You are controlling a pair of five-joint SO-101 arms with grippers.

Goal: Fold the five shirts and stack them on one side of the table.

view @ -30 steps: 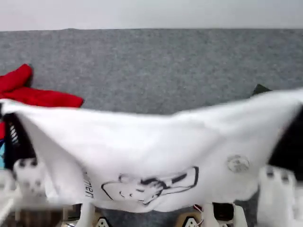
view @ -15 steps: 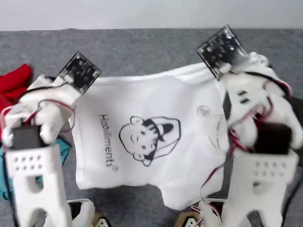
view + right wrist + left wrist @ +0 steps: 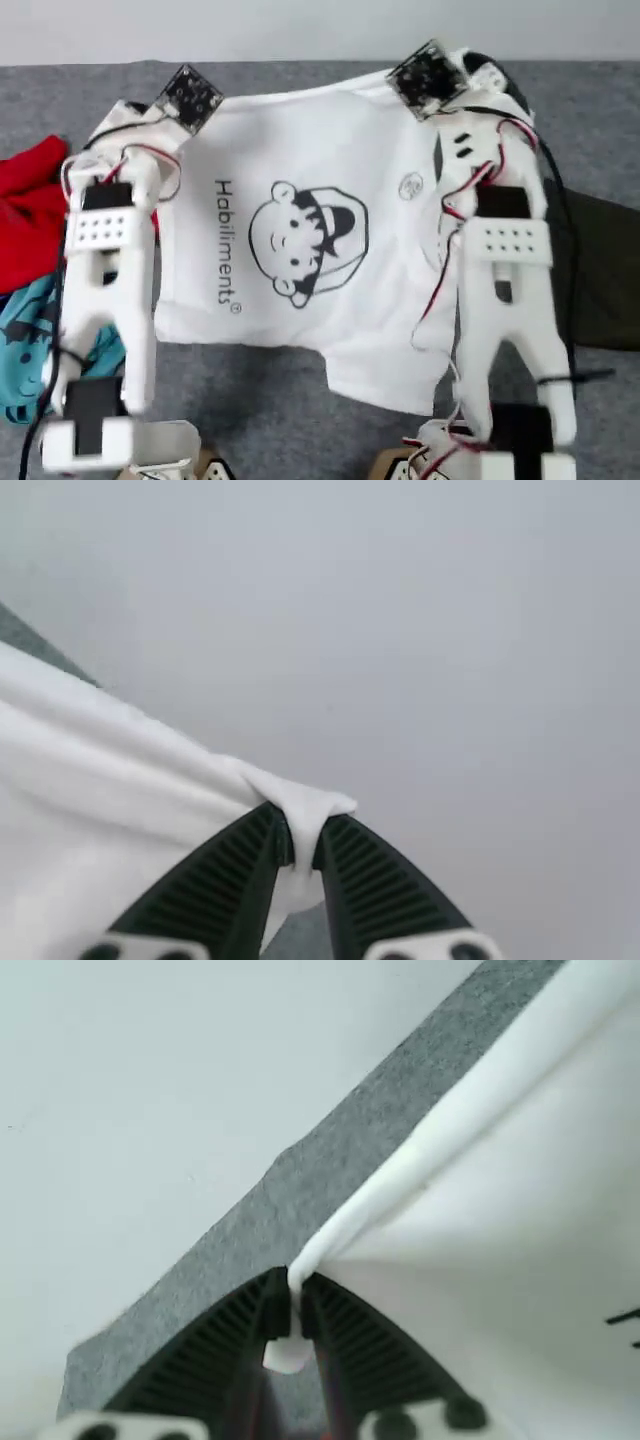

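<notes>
A white shirt (image 3: 300, 230) with a cartoon face print lies spread out, print up, on the grey table (image 3: 330, 440). Its far edge hangs stretched between the two grippers near the table's back. My left gripper (image 3: 290, 1305) is shut on a fold of the white shirt's edge (image 3: 430, 1150) at the far left corner. At the far right corner, my right gripper (image 3: 300, 840) is shut on a bunched bit of the white shirt (image 3: 120, 780). Both arms (image 3: 100, 260) (image 3: 505, 270) reach out along the shirt's sides.
A red shirt (image 3: 30, 210) and a teal printed shirt (image 3: 20, 335) lie crumpled at the table's left edge. A dark shirt (image 3: 600, 270) lies on the right, partly under the right arm. A pale wall runs behind the table's far edge.
The white shirt, held up in front of the camera a second ago, has been swung away and laid out flat on the table. Both arms have stretched toward the far edge.
</notes>
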